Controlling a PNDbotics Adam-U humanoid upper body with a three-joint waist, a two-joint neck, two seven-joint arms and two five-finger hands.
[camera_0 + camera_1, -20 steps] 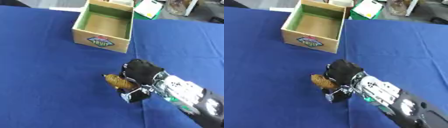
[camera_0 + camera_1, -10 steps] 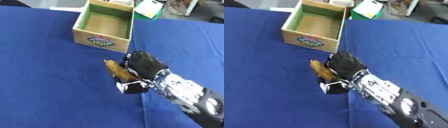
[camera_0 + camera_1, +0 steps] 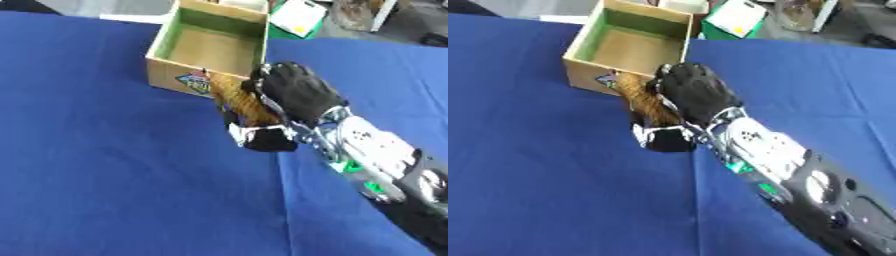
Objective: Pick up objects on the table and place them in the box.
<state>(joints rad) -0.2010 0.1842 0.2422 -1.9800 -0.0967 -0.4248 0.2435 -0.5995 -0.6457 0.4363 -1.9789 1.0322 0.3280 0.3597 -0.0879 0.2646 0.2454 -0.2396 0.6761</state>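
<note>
Blue table; box seemingly empty (green-lined), robot hand alongside.

- A blue cloth covers the table and fills most of both views, smooth and plain.
- A green and white packet lies past the far edge of the cloth, just beside the far right corner of the wooden box.
- A pale strip of floor shows along the top, beyond the cloth.
- A brownish, glassy-looking item stands at the top right, too blurred to make out.
</note>
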